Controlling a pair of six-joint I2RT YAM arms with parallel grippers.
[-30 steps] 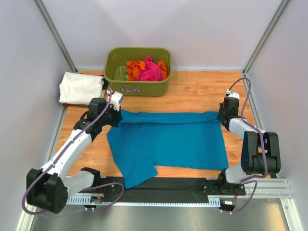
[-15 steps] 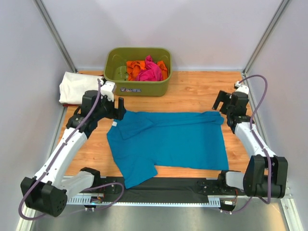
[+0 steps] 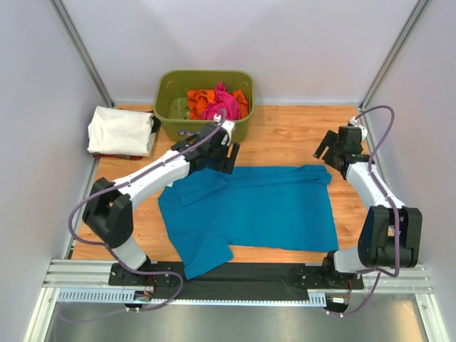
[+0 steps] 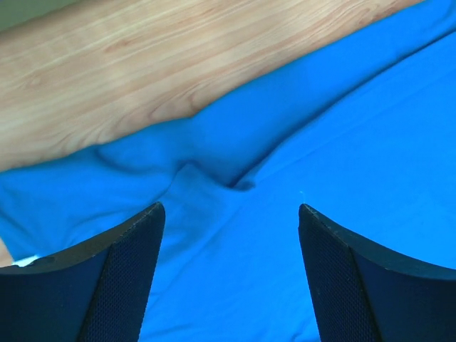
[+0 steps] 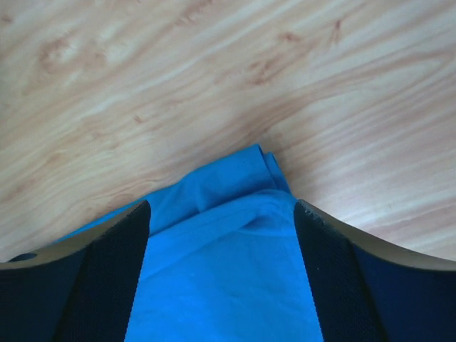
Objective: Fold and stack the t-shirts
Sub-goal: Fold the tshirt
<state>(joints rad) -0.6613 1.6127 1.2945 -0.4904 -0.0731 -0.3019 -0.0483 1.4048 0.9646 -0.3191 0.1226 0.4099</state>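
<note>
Teal t-shirt (image 3: 263,206) flat, long axis left-right, sleeve (image 3: 203,253) nearward

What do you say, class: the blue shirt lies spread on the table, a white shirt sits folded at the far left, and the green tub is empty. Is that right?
One detail is wrong: the green tub is not empty. The top view shows a pink shirt and an orange shirt bundled inside it. The rest stands: the blue shirt lies spread on the table, and the white shirt sits folded at the far left.
</note>
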